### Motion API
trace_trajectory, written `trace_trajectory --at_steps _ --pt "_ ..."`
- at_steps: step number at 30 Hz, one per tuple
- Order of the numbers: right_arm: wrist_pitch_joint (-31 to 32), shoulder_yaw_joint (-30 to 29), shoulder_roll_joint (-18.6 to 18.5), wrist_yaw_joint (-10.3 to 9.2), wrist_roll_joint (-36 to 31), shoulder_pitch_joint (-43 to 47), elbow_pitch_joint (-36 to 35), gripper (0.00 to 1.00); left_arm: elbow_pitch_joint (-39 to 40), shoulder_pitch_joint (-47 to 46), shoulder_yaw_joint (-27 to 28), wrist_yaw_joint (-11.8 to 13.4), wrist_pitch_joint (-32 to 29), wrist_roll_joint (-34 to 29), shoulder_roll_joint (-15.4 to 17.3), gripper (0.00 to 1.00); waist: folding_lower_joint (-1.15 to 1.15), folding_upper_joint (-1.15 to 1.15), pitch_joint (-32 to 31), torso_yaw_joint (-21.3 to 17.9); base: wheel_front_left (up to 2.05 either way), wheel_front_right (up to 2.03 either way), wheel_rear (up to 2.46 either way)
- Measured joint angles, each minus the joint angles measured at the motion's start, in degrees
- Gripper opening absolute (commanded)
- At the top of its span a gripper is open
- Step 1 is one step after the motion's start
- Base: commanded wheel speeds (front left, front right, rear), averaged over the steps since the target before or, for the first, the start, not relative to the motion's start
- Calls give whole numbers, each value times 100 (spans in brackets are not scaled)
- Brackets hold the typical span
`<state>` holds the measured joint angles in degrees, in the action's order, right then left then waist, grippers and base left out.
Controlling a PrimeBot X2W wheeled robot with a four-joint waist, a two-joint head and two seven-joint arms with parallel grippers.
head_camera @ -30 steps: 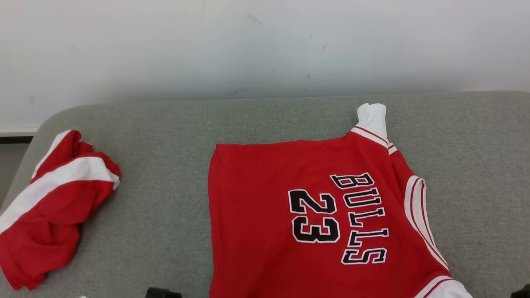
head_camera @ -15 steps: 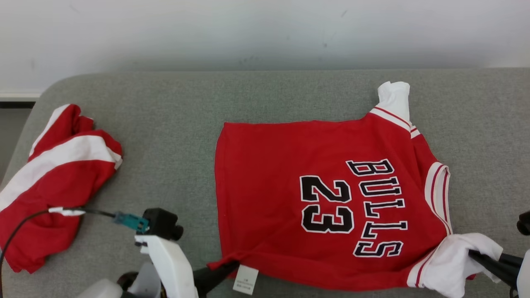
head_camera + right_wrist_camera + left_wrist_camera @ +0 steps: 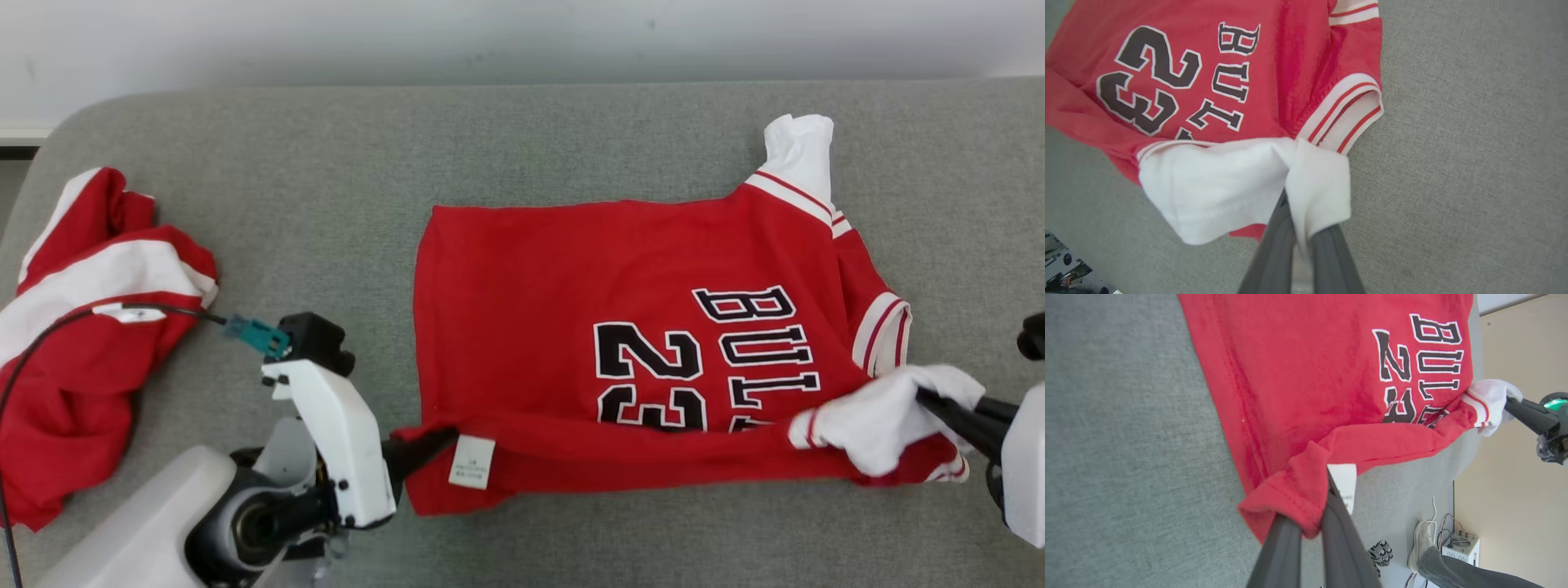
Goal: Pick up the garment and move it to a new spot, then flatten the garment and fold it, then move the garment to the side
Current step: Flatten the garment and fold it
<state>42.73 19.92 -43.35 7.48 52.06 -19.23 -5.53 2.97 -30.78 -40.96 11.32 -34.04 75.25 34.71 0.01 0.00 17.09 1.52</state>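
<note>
Across the grey table (image 3: 343,212) lies the red BULLS 23 jersey (image 3: 571,286). It is spread flat except for its near edge, which is lifted and rolled back over the lower part of the print. Well to its left sits a crumpled red-and-white garment (image 3: 90,343). The left claw (image 3: 437,441) is clenched on the jersey's near hem corner. The right claw (image 3: 927,398) grips the bunched white sleeve (image 3: 873,416) at the other near corner. A white label (image 3: 472,461) hangs just beside the left claw.
</note>
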Motion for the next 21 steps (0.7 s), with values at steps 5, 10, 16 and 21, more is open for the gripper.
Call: trace_trajectory --at_steps 5,10,16,21 --pt "-477 10 268 0 -219 -157 211 100 -245 -87 -12 40 194 -183 -119 100 0 0 15 -44 0 0 0" --pt "-993 54 312 1 -322 -29 312 100 -248 89 132 -68 591 -227 -81 100 0 0 -123 -67 0 0 0" --pt "-1855 -176 177 0 -539 434 290 100 185 553 242 -55 1380 -677 144 100 0 0 -361 -104 0 0 0" --pt "-2393 -468 121 0 -879 990 166 100 402 1076 181 208 2138 -1238 238 100 -1 0 -595 -141 0 0 0"
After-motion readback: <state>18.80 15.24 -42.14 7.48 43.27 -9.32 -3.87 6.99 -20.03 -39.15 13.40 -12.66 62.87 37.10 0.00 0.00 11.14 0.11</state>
